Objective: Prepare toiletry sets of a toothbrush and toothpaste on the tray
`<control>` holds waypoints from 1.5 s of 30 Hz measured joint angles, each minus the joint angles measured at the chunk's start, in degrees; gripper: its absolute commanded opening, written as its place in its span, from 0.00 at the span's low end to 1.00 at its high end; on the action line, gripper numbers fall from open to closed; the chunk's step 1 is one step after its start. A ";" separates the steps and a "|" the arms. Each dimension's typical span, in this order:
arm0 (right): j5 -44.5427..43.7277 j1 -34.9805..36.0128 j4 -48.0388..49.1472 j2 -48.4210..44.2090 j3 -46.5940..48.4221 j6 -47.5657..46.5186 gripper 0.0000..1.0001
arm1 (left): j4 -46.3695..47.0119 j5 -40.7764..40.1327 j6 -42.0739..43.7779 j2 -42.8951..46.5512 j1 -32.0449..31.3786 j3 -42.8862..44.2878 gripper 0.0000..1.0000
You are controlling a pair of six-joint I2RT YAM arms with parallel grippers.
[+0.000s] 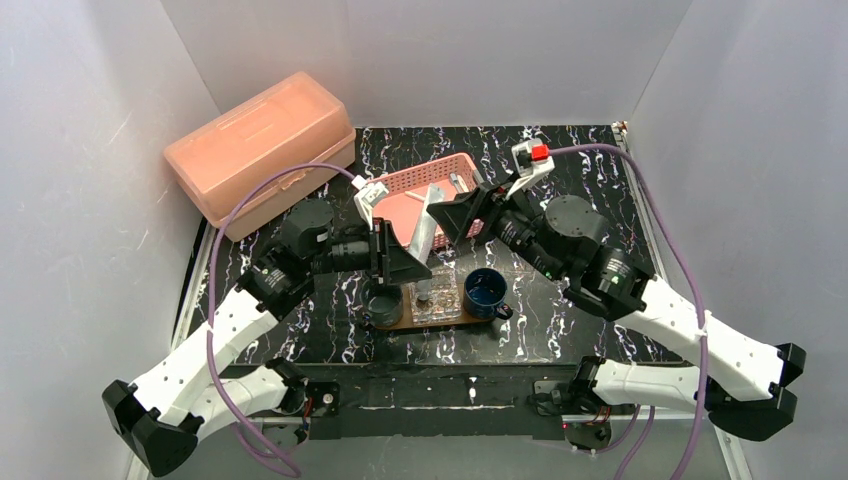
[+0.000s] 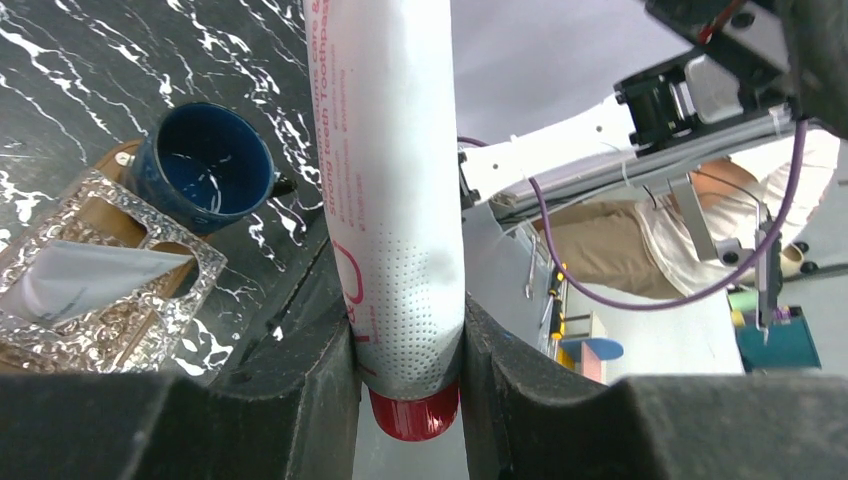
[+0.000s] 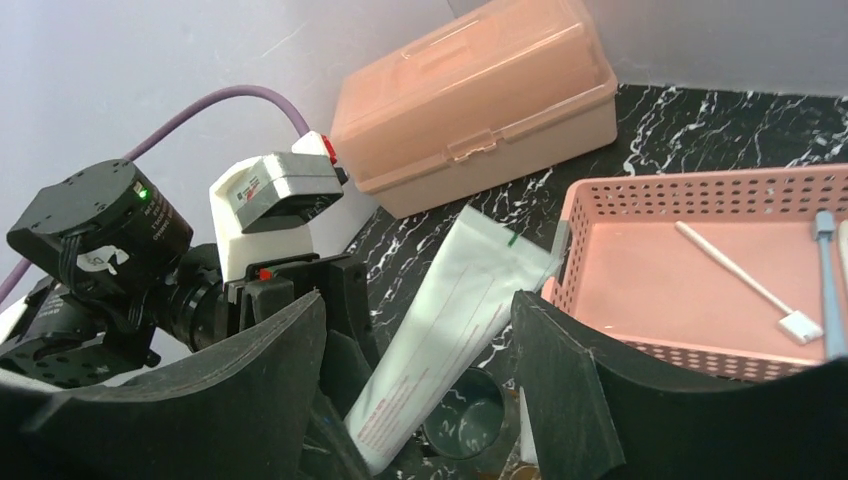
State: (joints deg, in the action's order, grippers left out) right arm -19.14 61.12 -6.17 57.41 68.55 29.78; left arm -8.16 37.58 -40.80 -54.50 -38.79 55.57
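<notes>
Your left end effector (image 2: 408, 350) is clamped on one toothpaste tube (image 2: 385, 150) just above its red cap (image 2: 413, 418). The tube rises tilted over the table (image 1: 580, 180), between the pink basket (image 3: 700, 190) and the wooden tray (image 1: 440, 322). Your right end effector (image 3: 420, 330) stands with jaws spread wide to either side of the tube's flat end, gripping nothing. Count on the tray two cups, one blue mug (image 1: 487, 290) and one dark cup (image 1: 382, 303), with one clear box (image 1: 437, 297) between them. Three sticks show in the basket: two white and one blue-grey.
</notes>
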 measured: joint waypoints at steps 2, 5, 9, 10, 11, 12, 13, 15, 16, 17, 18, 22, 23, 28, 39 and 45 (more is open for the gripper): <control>0.92 -0.02 -2.95 0.37 2.62 -2.58 0.76 | -0.42 1.55 0.74 0.70 0.00 -0.07 0.00; 2.49 -0.02 -7.30 1.18 6.03 -6.84 0.76 | -1.64 4.02 2.12 1.36 0.00 -0.09 0.00; 5.07 -0.02 -13.35 1.66 8.92 -12.57 0.77 | -3.85 7.61 4.07 1.44 0.00 -0.15 0.00; 5.97 -0.02 -15.15 1.84 9.99 -14.05 0.77 | -4.52 8.66 4.63 1.44 0.00 -0.15 0.00; 6.97 -0.02 -16.68 1.97 11.10 -15.43 0.77 | -5.20 9.70 5.25 1.44 0.00 -0.15 0.00; 8.48 -0.02 -18.53 2.10 12.57 -17.03 0.77 | -6.01 10.67 5.92 1.44 0.00 -0.15 0.00; 9.88 -0.02 -19.93 2.12 13.90 -18.40 0.78 | -6.84 11.74 6.64 1.44 0.00 -0.15 0.00; 12.92 -0.02 -22.29 2.12 16.31 -20.90 0.79 | -8.52 13.79 8.13 1.44 0.00 -0.15 0.00; 14.53 -0.02 -23.34 2.19 17.31 -21.88 0.79 | -9.29 14.80 8.76 1.46 0.00 -0.15 0.00; 16.55 -0.02 -24.50 2.25 18.45 -23.06 0.80 | -10.08 15.91 9.44 1.46 0.00 -0.15 0.00; 18.40 -0.02 -25.44 2.34 19.34 -24.15 0.80 | -10.86 17.29 10.21 1.46 0.00 -0.15 0.00; 25.51 -0.02 -29.38 3.26 21.73 -28.76 0.80 | -13.79 21.42 12.76 1.68 0.00 -0.15 0.00; 27.23 -0.02 -30.45 3.61 22.03 -30.03 0.81 | -14.25 22.38 13.20 1.75 0.00 -0.15 0.00; 33.73 -0.02 -34.27 4.85 22.10 -34.16 0.82 | -16.04 27.10 14.97 2.73 0.00 -0.13 0.00; 43.82 -0.02 -36.65 4.96 22.95 -36.44 0.82 | -17.68 33.24 17.46 6.27 0.00 -0.13 0.00; 47.25 -0.02 -34.75 4.96 22.47 -35.26 0.80 | -17.68 34.97 18.14 8.02 0.00 -0.13 0.00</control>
State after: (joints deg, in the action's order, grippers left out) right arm 28.12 61.10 -40.93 62.37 91.02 -5.48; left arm -25.85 72.55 -22.65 -46.48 -38.79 55.44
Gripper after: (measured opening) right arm 0.820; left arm 0.324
